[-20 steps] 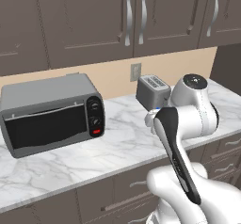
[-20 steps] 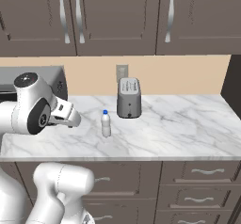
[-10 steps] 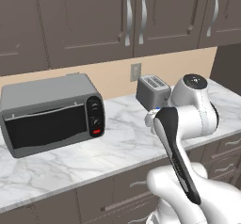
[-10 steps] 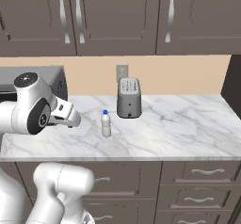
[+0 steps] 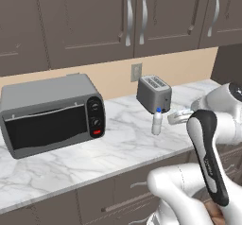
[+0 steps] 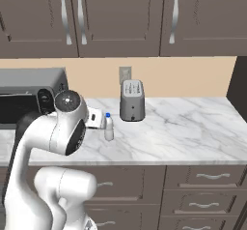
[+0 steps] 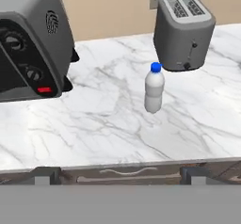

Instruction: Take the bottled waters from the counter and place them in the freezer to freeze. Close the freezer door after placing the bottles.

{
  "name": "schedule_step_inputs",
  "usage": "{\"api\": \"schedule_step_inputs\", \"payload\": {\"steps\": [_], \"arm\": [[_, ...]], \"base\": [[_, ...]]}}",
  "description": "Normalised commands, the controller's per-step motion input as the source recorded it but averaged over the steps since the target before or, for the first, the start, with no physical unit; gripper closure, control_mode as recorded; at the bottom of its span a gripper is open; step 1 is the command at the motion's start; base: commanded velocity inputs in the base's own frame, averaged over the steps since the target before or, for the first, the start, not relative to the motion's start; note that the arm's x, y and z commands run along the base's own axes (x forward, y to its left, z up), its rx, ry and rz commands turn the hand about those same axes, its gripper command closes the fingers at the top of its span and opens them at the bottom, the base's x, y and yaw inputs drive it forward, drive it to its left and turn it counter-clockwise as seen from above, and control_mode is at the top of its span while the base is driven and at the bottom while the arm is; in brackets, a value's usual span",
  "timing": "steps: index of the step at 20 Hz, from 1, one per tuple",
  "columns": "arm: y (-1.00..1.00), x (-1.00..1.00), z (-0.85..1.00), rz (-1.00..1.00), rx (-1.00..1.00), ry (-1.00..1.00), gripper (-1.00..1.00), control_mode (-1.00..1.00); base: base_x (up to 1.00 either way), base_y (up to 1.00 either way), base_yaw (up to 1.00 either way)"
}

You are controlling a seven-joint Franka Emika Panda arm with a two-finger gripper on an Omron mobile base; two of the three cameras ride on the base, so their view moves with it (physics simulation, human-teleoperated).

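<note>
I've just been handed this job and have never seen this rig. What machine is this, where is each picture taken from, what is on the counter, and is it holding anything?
It is a white robot arm on a driving base in a simulated kitchen. Two pictures come from cameras on the base, behind the arm to its left and right. The third looks along the hand itself; its two dark fingers rise at the bottom, wide apart, holding nothing.

On the marble counter stand a toaster oven, a toaster by the wall, and one whitish, blue-capped water bottle upright in front of the toaster. The hand faces that bottle from the counter's front edge, not touching it.
</note>
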Motion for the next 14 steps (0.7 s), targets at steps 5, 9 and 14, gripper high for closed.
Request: {"api": "schedule_step_inputs", "payload": {"steps": [5,9,14], "arm": [[-0.60,0.02,-0.34,0.24,0.02,-0.35,-1.00,-1.00],[-0.41,0.00,-0.32,0.21,0.00,-0.46,-1.00,-1.00],[-0.19,0.00,-0.55,0.21,0.00,-0.52,-1.00,-1.00]], "base": [[0.00,0.00,0.00],[0.00,0.00,0.00],[0.00,0.00,0.00]]}}
